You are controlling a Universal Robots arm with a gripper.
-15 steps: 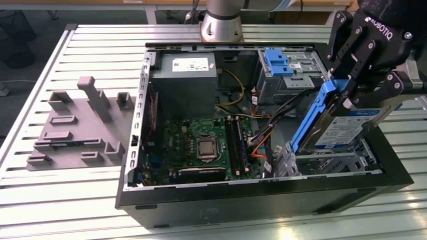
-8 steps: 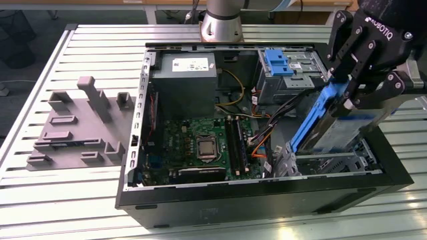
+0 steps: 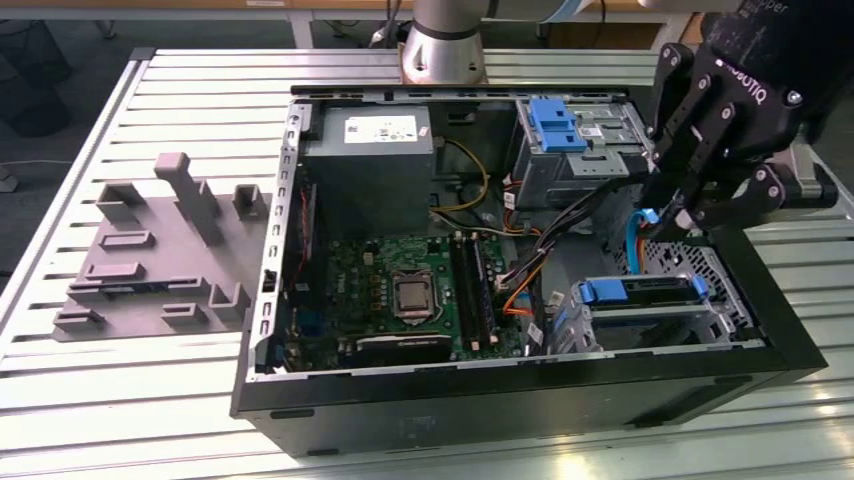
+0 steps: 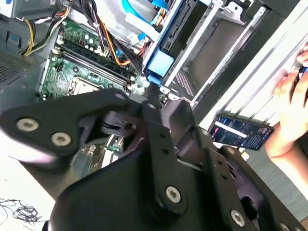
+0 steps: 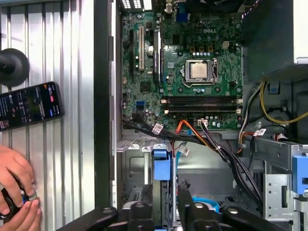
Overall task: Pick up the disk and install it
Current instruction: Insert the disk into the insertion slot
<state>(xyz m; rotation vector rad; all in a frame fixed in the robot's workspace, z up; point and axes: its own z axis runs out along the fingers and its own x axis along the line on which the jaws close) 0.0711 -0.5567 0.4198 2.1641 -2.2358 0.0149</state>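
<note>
The disk point(image 3: 641, 293) sits in the metal drive cage point(image 3: 577, 320) at the near right corner of the open computer case point(image 3: 534, 400), its blue rail on top. In the first wrist view the disk point(image 5: 161, 166) is seen edge-on as a blue strip. My gripper point(image 3: 683, 218) hangs just above the cage's far end. Its two black fingers point(image 5: 142, 211) stand apart on either side of the blue strip's line, with nothing clamped between them. In the second wrist view the gripper point(image 4: 154, 94) points down at the blue tab of the disk point(image 4: 159, 62).
A bare blue bracket point(image 3: 558, 125) lies on the upper bay, beside the grey power supply box point(image 3: 367, 160). Cables point(image 3: 561, 230) cross between motherboard point(image 3: 400, 290) and cage. A grey fixture plate point(image 3: 147, 250) lies on the exterior view's left. A phone point(image 5: 31, 106) and a person's hand point(image 5: 17, 192) are beside the case.
</note>
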